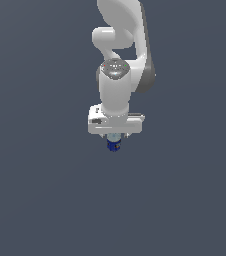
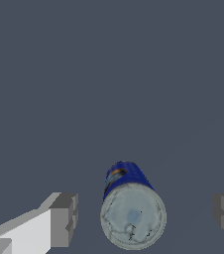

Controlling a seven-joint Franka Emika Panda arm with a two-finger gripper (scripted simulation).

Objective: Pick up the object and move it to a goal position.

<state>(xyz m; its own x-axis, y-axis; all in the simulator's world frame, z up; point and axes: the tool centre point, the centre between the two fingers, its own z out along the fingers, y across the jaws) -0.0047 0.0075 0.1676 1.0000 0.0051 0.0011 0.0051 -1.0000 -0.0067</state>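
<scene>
The object (image 1: 114,144) is a small dark-blue can with a pale whitish-blue top. In the exterior view it stands right under my white gripper (image 1: 114,138), its pale top and blue side both showing. In the wrist view the object (image 2: 132,208) stands upright between my two grey fingertips (image 2: 64,219), with a clear gap on each side. My gripper (image 2: 146,216) is open and touches nothing.
The floor (image 1: 40,190) is a plain dark grey-blue surface with no other objects in view. My white arm (image 1: 120,45) rises above the gripper in the exterior view.
</scene>
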